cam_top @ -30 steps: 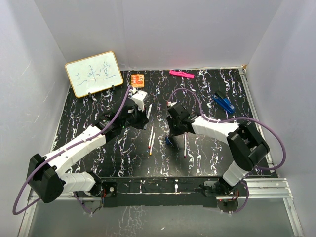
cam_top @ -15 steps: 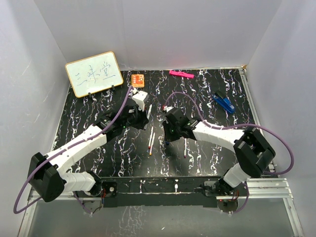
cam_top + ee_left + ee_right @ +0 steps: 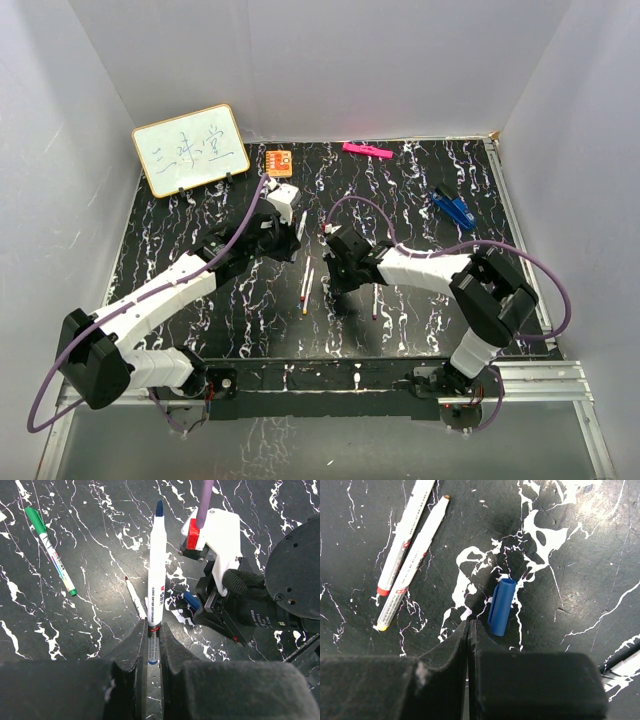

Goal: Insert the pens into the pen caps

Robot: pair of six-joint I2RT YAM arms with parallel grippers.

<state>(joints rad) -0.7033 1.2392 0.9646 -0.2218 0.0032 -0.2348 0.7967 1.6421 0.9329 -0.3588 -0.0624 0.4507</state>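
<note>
One light, stiff pen (image 3: 156,565) is pinched by its tail in the left pincer (image 3: 152,630); the right pincer (image 3: 469,626), pressed together empty, should grip the middle of the slippery-looking cap (image 3: 500,607).

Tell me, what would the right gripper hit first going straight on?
Probably the table, close beside the blue cap. The right gripper, shut, points next to that cap, not at it; depth is unclear.
</note>
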